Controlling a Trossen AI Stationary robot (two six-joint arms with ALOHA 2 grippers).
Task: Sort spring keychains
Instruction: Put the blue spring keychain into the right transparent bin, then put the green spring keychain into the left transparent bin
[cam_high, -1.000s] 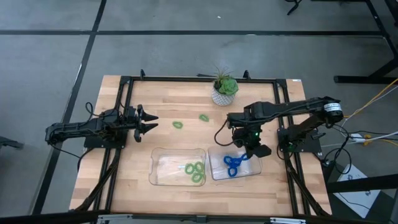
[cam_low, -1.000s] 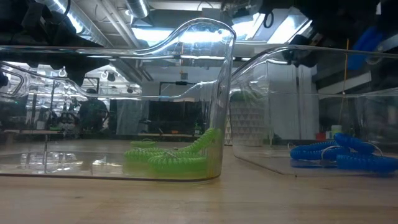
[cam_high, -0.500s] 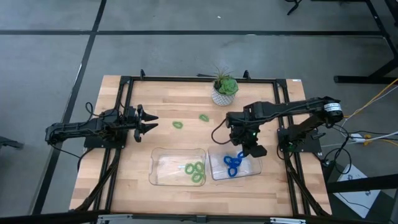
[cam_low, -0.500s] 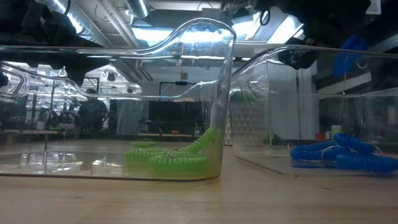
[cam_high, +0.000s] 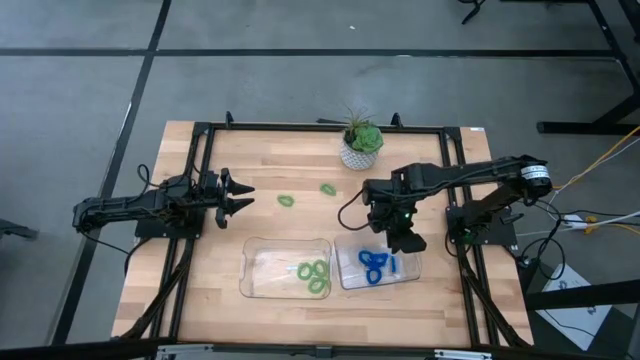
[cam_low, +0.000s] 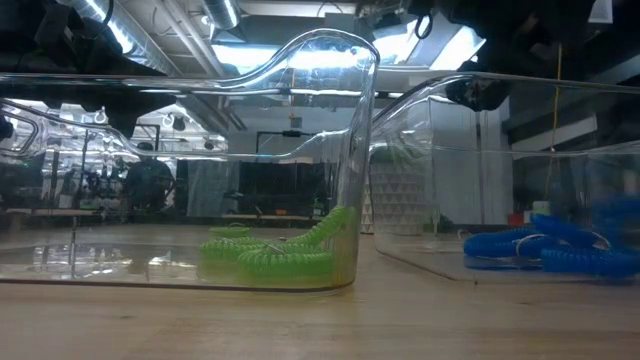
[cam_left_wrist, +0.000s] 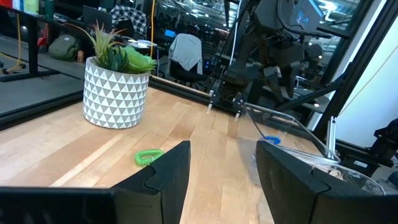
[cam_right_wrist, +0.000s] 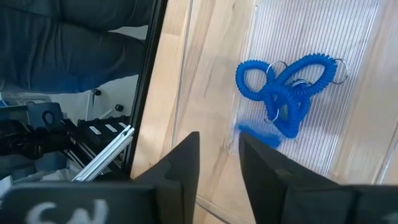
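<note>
High view: blue spring keychains (cam_high: 376, 264) coiled, tangled in tray (cam_high: 347, 280); right fingers (cam_high: 402, 240) released.

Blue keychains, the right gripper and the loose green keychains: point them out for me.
blue keychains (cam_right_wrist: 283, 87): right wrist view, middle of the tangled coils.
right gripper (cam_high: 398, 238): high view, between its fingertips.
green keychains on the table (cam_high: 288, 200): high view, the left loop.
</note>
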